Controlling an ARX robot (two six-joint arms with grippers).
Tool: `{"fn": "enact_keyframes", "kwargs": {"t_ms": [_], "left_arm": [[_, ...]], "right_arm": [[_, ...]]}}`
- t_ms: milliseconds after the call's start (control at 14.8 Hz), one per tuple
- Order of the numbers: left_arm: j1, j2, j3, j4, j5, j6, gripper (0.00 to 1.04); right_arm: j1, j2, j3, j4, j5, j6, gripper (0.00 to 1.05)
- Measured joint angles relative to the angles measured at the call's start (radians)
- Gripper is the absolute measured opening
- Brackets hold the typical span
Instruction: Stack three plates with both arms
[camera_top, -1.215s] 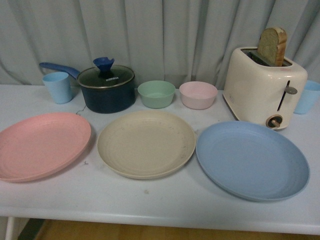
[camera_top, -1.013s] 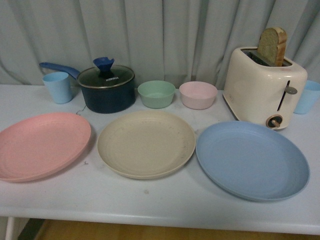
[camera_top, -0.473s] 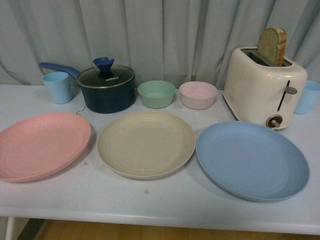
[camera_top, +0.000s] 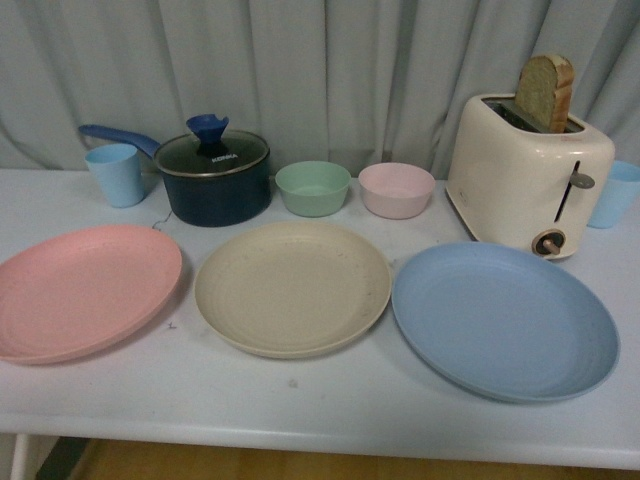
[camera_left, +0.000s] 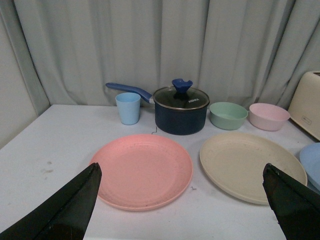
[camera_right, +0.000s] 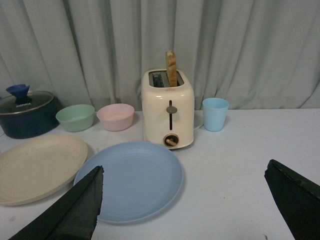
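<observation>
Both tools are held back from the work. The left tool (camera_left: 180, 170) and the right tool (camera_right: 184, 172) each have their fingers spread wide and hold nothing.

The three plates lie flat and separate in one row on the surface (camera_top: 300, 405); nothing is stacked yet. The pink plate (camera_top: 85, 290) lies straight ahead of the left tool. The beige plate (camera_top: 292, 287) is ahead of it and toward the right tool. The blue plate (camera_top: 503, 318) is ahead of the right tool, a little toward the left tool.

I think the main danger is the low, shallow rims. A finger may fail to go under a rim and push the plate instead. The blue plate would then meet the toaster (camera_top: 527, 172) just beyond it, with its bread slice (camera_top: 546, 90) standing up. The pink plate would slide toward the saucepan (camera_top: 215, 180) and the blue cup (camera_top: 115, 174).

The near rims lie close to the front edge of the surface, so a pull toward the tool may tip a plate off.

Open room exists on the outer side of each tool: bare surface beside the pink plate, and beside the blue plate.
</observation>
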Motion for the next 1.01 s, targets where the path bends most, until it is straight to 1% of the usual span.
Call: {"fn": "enact_keyframes", "kwargs": {"t_ms": [1013], "left_arm": [[0.000, 0.000, 0.000, 0.000, 0.000, 0.000, 0.98]], "right_arm": [[0.000, 0.000, 0.000, 0.000, 0.000, 0.000, 0.98]]}}
